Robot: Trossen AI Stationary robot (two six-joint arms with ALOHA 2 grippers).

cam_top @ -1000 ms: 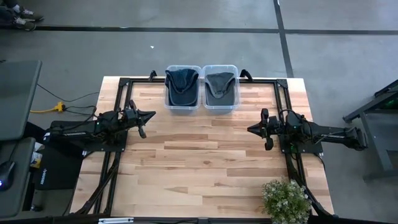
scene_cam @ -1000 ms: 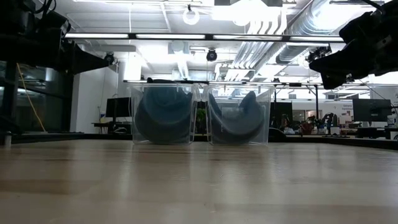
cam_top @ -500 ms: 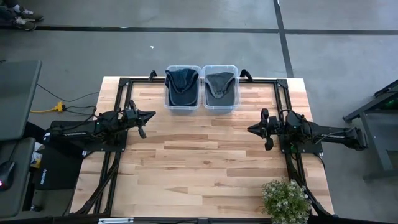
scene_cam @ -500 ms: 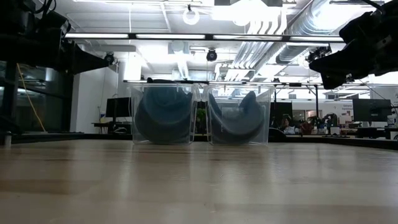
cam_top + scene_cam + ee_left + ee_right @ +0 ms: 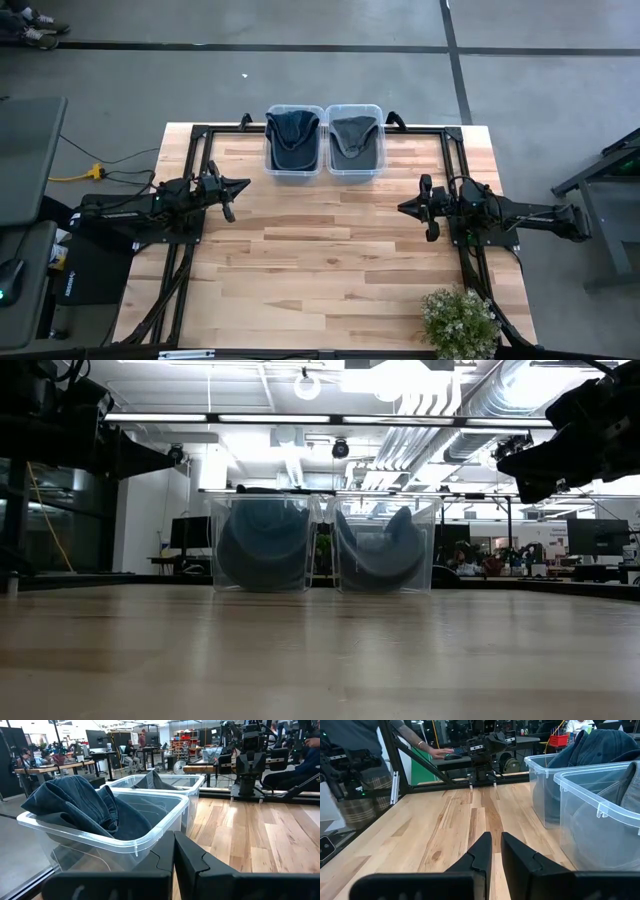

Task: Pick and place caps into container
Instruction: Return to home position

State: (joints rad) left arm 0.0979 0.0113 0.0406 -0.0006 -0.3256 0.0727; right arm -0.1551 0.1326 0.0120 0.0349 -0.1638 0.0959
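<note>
Two clear plastic bins stand side by side at the table's far edge. The left bin [image 5: 293, 165] holds dark blue denim caps [image 5: 292, 132], heaped above its rim [image 5: 80, 802]. The right bin [image 5: 355, 168] holds a faded grey-blue cap [image 5: 354, 138]. No cap lies on the tabletop. My left gripper [image 5: 245, 184] hovers over the table's left side, shut and empty [image 5: 174, 845]. My right gripper [image 5: 402, 208] hovers over the right side, its fingertips a narrow gap apart, holding nothing [image 5: 496, 845]. Both point toward the table's middle.
A potted plant [image 5: 460, 320] stands at the table's near right corner. A black frame [image 5: 205, 135] runs along the left, far and right edges. Bare wood [image 5: 320, 250] lies between the arms. A person's hand [image 5: 435, 752] rests at a desk beyond the table's left side.
</note>
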